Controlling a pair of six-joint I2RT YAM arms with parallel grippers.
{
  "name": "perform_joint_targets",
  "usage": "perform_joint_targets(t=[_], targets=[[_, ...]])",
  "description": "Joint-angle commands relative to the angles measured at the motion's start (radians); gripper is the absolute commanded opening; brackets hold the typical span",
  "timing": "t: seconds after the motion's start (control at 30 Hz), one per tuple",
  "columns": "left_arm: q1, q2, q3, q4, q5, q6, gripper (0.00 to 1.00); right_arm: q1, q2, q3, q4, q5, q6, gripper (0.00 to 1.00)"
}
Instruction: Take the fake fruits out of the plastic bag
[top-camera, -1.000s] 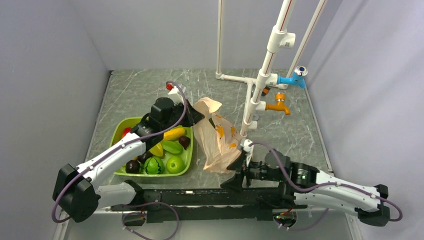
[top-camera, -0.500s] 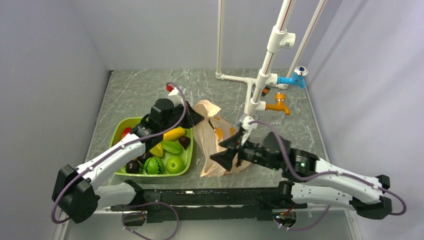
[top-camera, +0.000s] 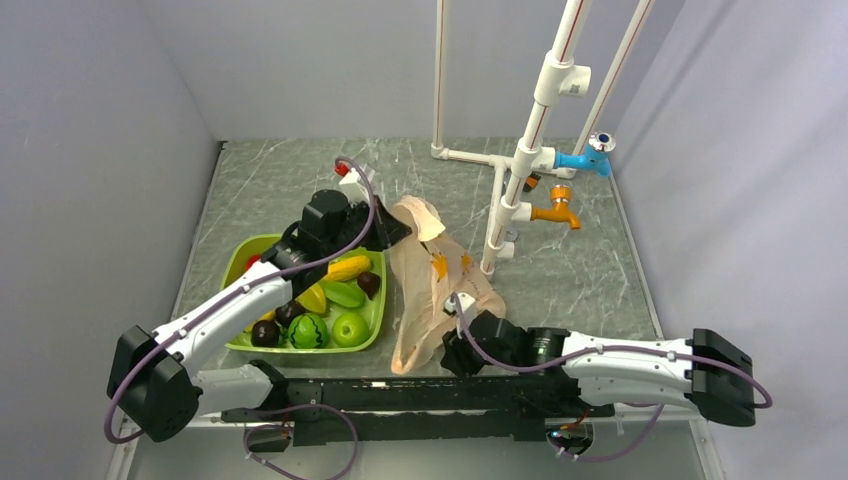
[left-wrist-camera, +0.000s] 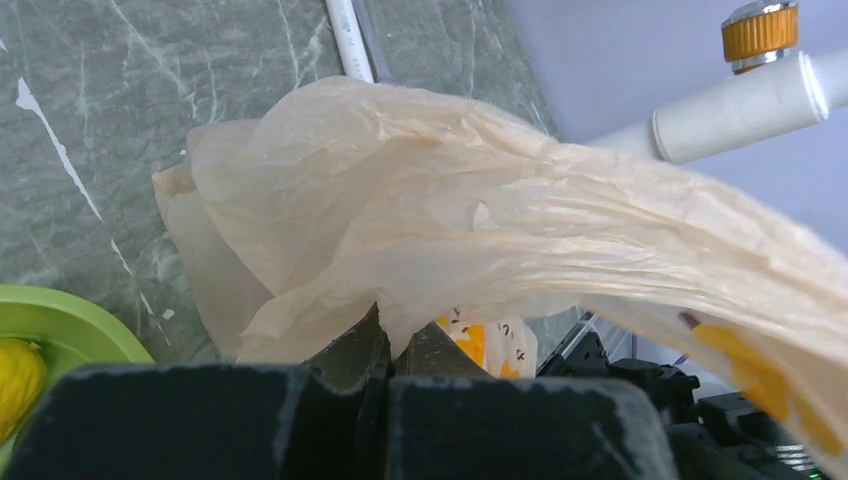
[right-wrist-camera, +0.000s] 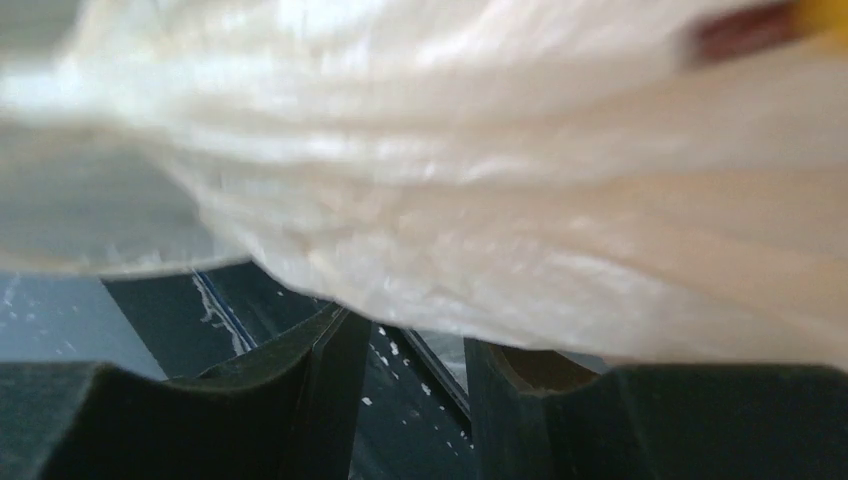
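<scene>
A long peach-orange bag (top-camera: 435, 290) lies on a grey marbled tabletop (top-camera: 600, 270), just right of a green tub (top-camera: 330, 350). Its long axis runs from beyond the tub's far right corner to past the tub's near right corner, leaning slightly rightward toward the near end. The far end is lifted off the tabletop, and the rest sags down flat.

The film is thin, crinkled and translucent, with small orange printed marks mid-length. Whether any fruits lie inside cannot be told, because the folds hide the interior.

The left gripper (top-camera: 392, 228), over the tub's far right corner, is closed and pinches the far end of the bag. In the left wrist view the bag (left-wrist-camera: 450, 220) fans out from the closed left gripper (left-wrist-camera: 388, 335), and a sliver of the tub (left-wrist-camera: 70, 325) shows at lower left.

The right gripper (top-camera: 455, 345) sits at the bag's near end, right of the tub's near corner. In its wrist view the bag (right-wrist-camera: 500, 200) is blurred and fills the upper frame. The right gripper (right-wrist-camera: 405, 340) stands partly open, with a gap between its fingers and no film seen between them.

The tub holds a watermelon (top-camera: 308, 331) and an apple (top-camera: 350, 328), and the left arm covers part of it.
</scene>
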Motion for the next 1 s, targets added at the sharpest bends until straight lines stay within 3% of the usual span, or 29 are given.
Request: perform_joint_targets(t=[0.0, 0.17, 0.3, 0.43, 0.53, 0.7, 0.87, 0.97], targets=[[0.004, -0.045, -0.058, 0.065, 0.031, -0.010, 0.00, 0.004, -0.136, 0.113, -0.040, 0.100, 0.029, 0.42], [0.004, -0.094, -0.135, 0.078, 0.029, -0.024, 0.00, 0.003, -0.317, 0.240, -0.230, 0.175, 0.013, 0.53], [0.003, -0.127, -0.173, 0.098, 0.037, -0.038, 0.00, 0.002, -0.323, 0.341, -0.323, 0.318, 0.003, 0.63], [0.003, -0.136, -0.168, 0.076, 0.041, -0.039, 0.00, -0.005, -0.257, 0.393, -0.317, 0.417, 0.004, 0.98], [0.001, -0.143, -0.173, 0.080, 0.044, -0.044, 0.00, -0.039, -0.135, 0.444, -0.262, 0.392, 0.016, 0.99], [-0.007, -0.151, -0.180, 0.096, 0.048, -0.062, 0.00, -0.050, 0.139, 0.578, -0.340, 0.483, 0.129, 0.99], [-0.027, -0.158, -0.181, 0.108, 0.037, -0.072, 0.00, -0.052, 0.223, 0.552, -0.259, 0.443, 0.107, 0.96], [-0.035, -0.170, -0.167, 0.075, 0.024, -0.059, 0.00, -0.053, 0.220, 0.511, -0.266, 0.482, 0.130, 0.86]])
